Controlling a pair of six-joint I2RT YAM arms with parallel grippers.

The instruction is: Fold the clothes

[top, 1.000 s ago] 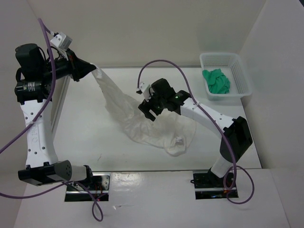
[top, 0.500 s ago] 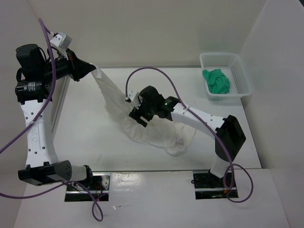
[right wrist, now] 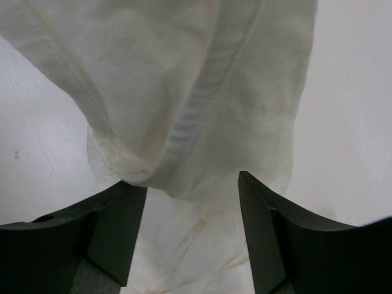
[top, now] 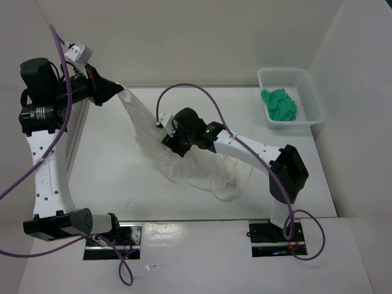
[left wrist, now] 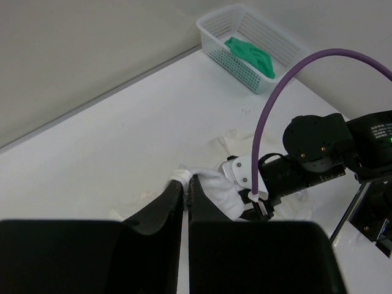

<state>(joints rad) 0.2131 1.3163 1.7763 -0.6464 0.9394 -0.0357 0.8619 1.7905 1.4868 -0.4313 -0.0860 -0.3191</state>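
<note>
left hand [left wrist: 187, 182]: pinched closed on a corner of the white garment [top: 146, 125], held high
right hand [right wrist: 192, 184]: fingers apart, a hanging fold at their mouth, not gripped
white garment: drapes from left hand to bench [top: 110, 165], lower end heaped there

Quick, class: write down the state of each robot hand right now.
Left hand: closed, holding a corner of the white garment.
Right hand: open, fingers either side of the garment's hanging fabric, not gripping.
</note>
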